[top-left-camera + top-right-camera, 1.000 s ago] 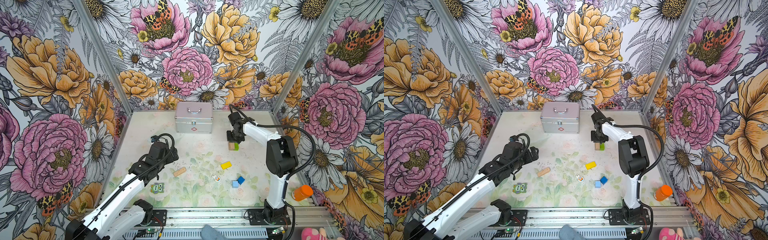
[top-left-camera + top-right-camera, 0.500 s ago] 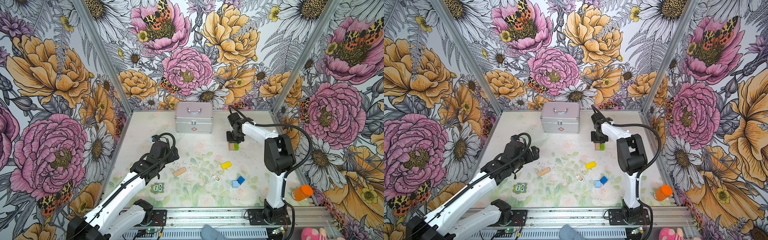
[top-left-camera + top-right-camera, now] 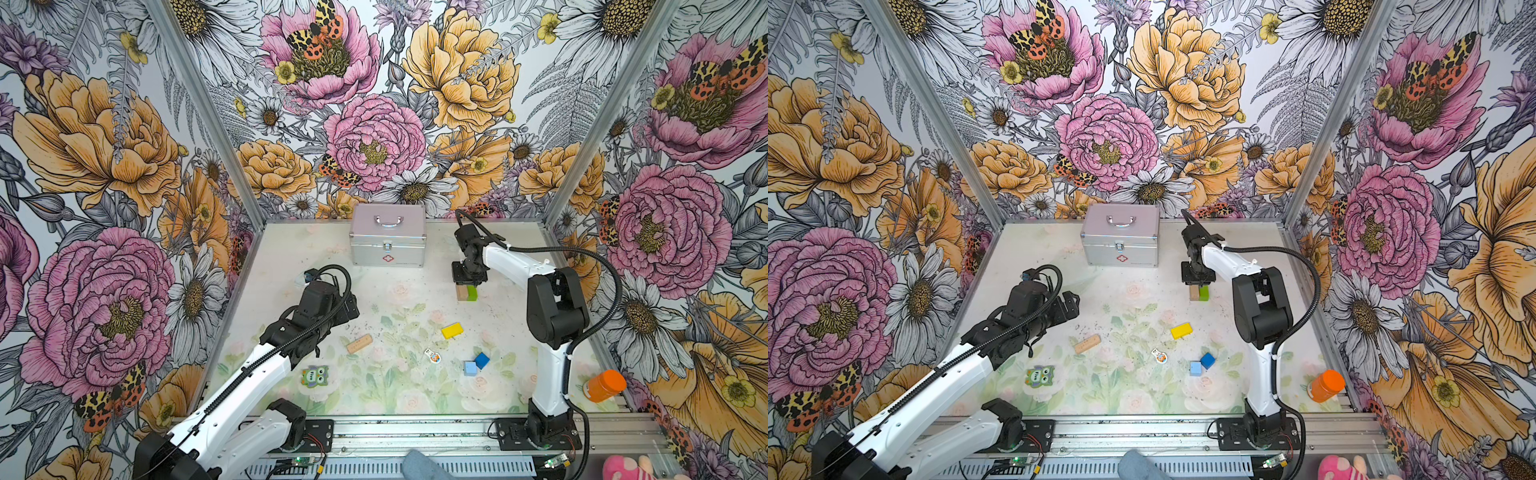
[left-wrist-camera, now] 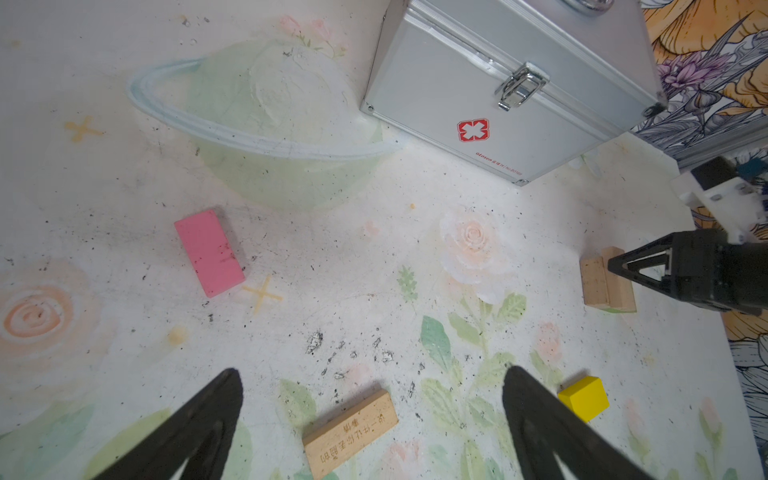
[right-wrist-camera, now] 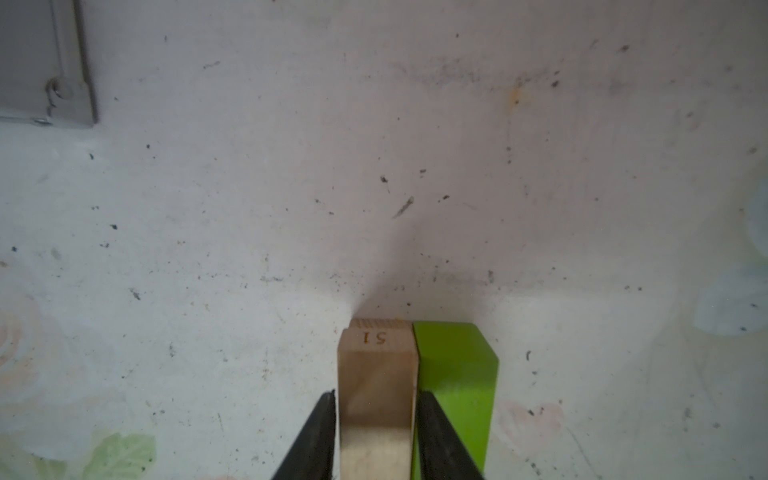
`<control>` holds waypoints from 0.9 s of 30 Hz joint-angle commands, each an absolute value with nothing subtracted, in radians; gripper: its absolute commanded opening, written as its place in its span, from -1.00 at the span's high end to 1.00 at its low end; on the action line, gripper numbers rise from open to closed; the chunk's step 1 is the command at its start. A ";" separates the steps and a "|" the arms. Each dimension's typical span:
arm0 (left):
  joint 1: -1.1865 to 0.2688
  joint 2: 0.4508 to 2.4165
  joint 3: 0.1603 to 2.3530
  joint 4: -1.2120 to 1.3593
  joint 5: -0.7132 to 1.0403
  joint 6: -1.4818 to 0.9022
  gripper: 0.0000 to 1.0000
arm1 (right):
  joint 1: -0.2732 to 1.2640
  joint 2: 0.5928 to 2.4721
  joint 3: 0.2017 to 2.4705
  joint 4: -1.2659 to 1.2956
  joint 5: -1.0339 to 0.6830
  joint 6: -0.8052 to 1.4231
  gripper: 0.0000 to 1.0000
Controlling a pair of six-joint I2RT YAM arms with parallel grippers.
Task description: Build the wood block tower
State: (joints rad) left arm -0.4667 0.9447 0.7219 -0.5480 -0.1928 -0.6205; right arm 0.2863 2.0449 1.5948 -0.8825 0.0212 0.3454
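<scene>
- Tan block (image 5: pixel 376 361), on edge, long axis toward back wall, touches green block (image 5: pixel 455 374), front-right of silver case (image 3: pixel 387 241).
- Right gripper (image 5: pixel 375 394) straddles it; grip unclear.
- Left gripper (image 4: pixel 372 372) gapes, well apart.

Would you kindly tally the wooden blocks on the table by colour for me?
tan blocks: 2
green block: 1
yellow block: 1
pink block: 1
dark blue block: 1
light blue block: 1
Total: 7
</scene>
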 commanded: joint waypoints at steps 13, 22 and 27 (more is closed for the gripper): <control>-0.460 0.862 0.728 -0.552 -0.168 -0.614 -0.98 | 0.291 1.871 1.579 -0.911 0.026 0.352 -0.10; -0.521 0.615 0.613 -0.678 -0.202 -0.730 -0.96 | 0.436 1.682 1.442 -0.919 0.014 0.417 -0.18; -0.611 0.522 0.506 -0.732 -0.243 -0.836 -0.89 | 0.529 1.601 1.337 -0.900 0.025 0.474 -0.21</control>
